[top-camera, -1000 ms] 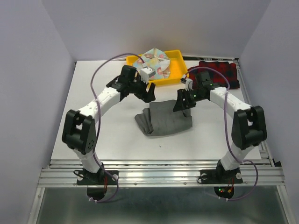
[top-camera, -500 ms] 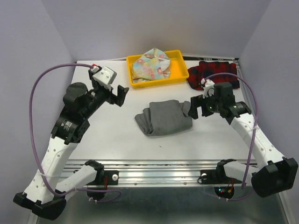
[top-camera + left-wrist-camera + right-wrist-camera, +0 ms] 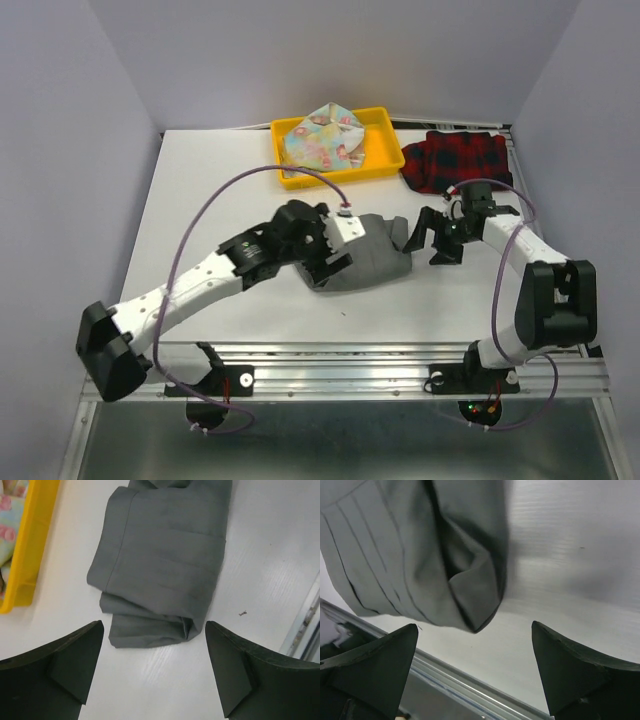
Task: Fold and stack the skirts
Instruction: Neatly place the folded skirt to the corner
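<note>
The grey skirt lies folded in a rough bundle at the table's centre. It fills the upper part of the left wrist view and the upper left of the right wrist view. My left gripper is open and empty above the skirt's left end. My right gripper is open and empty at the skirt's right edge. The floral skirt lies in the yellow tray. The red-and-black plaid skirt lies at the back right.
The yellow tray's wall shows at the left of the left wrist view. The table's metal front rail runs under the right gripper's view. Purple walls close in the table on three sides.
My left arm has swung in from the table's left side to hover over the grey skirt. My right gripper has shifted slightly, staying at the skirt's right edge. Both stay open.
</note>
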Robot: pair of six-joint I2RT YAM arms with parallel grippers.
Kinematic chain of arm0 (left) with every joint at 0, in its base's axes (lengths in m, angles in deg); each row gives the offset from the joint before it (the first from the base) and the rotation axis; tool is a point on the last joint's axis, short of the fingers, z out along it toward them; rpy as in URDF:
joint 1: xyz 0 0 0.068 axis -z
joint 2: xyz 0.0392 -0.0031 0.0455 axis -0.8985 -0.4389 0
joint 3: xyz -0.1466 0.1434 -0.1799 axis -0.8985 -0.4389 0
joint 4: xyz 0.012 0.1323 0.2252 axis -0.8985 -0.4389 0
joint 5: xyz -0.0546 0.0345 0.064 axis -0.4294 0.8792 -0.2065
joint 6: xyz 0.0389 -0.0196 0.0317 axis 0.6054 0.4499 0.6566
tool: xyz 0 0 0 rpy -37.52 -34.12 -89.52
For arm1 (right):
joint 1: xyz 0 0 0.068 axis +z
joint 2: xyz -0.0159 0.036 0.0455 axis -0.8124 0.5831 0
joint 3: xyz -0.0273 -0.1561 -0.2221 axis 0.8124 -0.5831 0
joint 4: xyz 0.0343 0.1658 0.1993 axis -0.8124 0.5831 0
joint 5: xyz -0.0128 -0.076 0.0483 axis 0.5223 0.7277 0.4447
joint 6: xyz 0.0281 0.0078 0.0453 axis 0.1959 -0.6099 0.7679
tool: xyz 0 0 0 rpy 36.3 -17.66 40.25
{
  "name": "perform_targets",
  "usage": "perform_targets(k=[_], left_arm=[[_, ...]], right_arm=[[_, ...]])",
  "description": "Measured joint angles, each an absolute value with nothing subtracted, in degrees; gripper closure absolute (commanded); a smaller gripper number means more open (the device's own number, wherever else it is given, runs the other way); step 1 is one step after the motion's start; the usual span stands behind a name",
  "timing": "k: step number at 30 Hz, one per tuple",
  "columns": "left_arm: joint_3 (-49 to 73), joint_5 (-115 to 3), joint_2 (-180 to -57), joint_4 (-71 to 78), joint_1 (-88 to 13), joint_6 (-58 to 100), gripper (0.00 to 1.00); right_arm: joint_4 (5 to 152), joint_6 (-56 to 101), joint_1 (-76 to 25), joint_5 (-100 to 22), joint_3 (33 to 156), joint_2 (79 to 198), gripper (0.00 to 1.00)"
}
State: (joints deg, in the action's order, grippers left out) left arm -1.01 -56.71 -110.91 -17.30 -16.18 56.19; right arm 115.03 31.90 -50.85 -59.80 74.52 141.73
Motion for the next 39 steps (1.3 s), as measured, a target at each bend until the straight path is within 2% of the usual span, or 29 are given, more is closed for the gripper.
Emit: perform_targets(k=[3, 6, 11, 16, 24, 33, 37, 39], left_arm=[[4.34, -51.38, -120.70, -14.37, -7.63, 60.01, 0.12], [7.14, -48.65, -128.04, -13.22, -3.32, 62.13, 0.14], [9.87, -45.83, -138.53, -10.81, -1.01, 63.88, 0.16], [12.60, -45.11, -145.46, -10.42, -0.57, 65.00, 0.23], [15.49, -45.89, -151.19, -8.98, 0.13, 65.96, 0.25], [15.49, -46.20, -152.04, -8.91, 1.68, 67.29, 0.25], [15.47, -44.08, -154.99, -7.10, 2.03, 66.81, 0.30], [15.40, -42.64, -156.89, -5.89, 1.92, 66.55, 0.37]], right_arm=[[114.47, 34.96, -56.11, -64.15, 73.71, 145.45, 0.00], [112.85, 38.52, -57.91, -68.91, 72.44, 146.01, 0.00], [105.92, 44.75, -57.29, -74.38, 69.21, 145.01, 0.00], [100.26, 48.27, -57.27, -76.47, 64.49, 145.29, 0.00], [99.87, 46.15, -57.27, -76.13, 63.31, 147.46, 0.00], [98.27, 44.33, -57.27, -77.11, 61.78, 148.59, 0.00], [97.85, 43.39, -57.27, -77.85, 61.78, 148.79, 0.00], [97.85, 42.83, -57.27, -77.96, 61.78, 148.79, 0.00]])
